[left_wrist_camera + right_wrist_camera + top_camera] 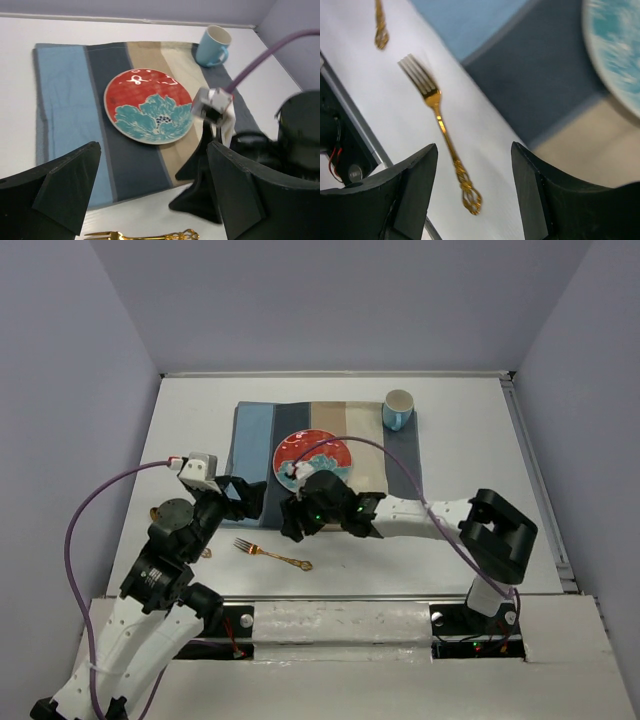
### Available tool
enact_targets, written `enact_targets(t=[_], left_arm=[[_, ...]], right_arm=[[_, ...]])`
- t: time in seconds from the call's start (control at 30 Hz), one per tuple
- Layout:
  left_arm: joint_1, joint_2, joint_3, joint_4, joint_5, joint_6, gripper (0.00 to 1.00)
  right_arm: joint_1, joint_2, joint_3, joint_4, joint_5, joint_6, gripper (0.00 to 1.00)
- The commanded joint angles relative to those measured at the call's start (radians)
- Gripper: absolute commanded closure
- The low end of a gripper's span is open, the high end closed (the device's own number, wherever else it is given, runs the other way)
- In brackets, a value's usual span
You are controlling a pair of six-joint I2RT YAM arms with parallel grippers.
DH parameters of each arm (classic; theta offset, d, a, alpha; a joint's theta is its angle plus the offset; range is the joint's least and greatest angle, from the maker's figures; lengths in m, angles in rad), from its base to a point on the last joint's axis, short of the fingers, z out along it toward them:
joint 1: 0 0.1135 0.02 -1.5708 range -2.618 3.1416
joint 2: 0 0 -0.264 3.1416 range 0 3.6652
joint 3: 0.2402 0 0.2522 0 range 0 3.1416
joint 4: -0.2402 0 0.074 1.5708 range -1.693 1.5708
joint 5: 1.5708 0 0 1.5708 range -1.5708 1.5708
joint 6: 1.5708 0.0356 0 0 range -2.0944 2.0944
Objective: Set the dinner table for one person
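Observation:
The white dinner table point(190, 420) holds a striped placemat point(255, 430) with a red and teal plate point(312, 452) on it and a blue mug point(398, 408) at its far right corner. A gold fork point(272, 554) lies on the bare table in front of the placemat. My right gripper point(296, 521) is open and empty, low over the table just beyond the fork's handle; the fork point(442, 131) lies between its open fingers in the right wrist view. My left gripper point(243, 497) is open and empty over the placemat's near left part.
A second gold utensil point(205, 552) lies by the left arm; its handle end point(380, 25) shows in the right wrist view. The left wrist view shows the plate point(150, 106), the mug point(214, 46), the fork point(145, 234) and the right gripper's fingers point(205, 190).

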Motion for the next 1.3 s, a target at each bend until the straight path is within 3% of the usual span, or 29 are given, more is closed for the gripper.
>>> enact_targets(t=[0.0,0.3,0.47,0.57,0.6,0.73,0.87,1.0,1.27], left_arm=[[0.017,-0.040,0.050,-0.010,-0.218,-0.031,0.01],[0.041,-0.064,0.064,-0.057,-0.437,-0.114,0.01],[0.046,-0.063,0.076,-0.092,-0.618,-0.222,0.01],[0.047,-0.060,0.081,-0.111,-0.660,-0.253,0.01],[0.049,-0.061,0.081,-0.112,-0.666,-0.258,0.01],[0.049,-0.061,0.076,-0.108,-0.666,-0.253,0.01],[0.056,-0.058,0.061,-0.088,-0.654,-0.230,0.01],[0.083,-0.030,0.057,-0.076,-0.614,-0.207,0.01],[0.095,0.040,0.058,-0.059,-0.469,-0.132,0.01]], right_arm=[[0.114,0.102,0.119,-0.034,0.035,-0.175,0.34],[0.218,0.266,0.234,-0.108,0.115,-0.228,0.37],[0.283,0.337,0.285,-0.165,0.175,-0.254,0.44],[0.296,0.367,0.308,-0.185,0.221,-0.263,0.58],[0.307,0.370,0.311,-0.188,0.233,-0.262,0.70],[0.316,0.369,0.314,-0.186,0.285,-0.240,1.00],[0.316,0.318,0.293,-0.157,0.358,-0.200,1.00],[0.294,0.155,0.204,-0.058,0.420,-0.160,1.00],[0.140,-0.068,0.075,0.002,0.552,-0.101,1.00]])
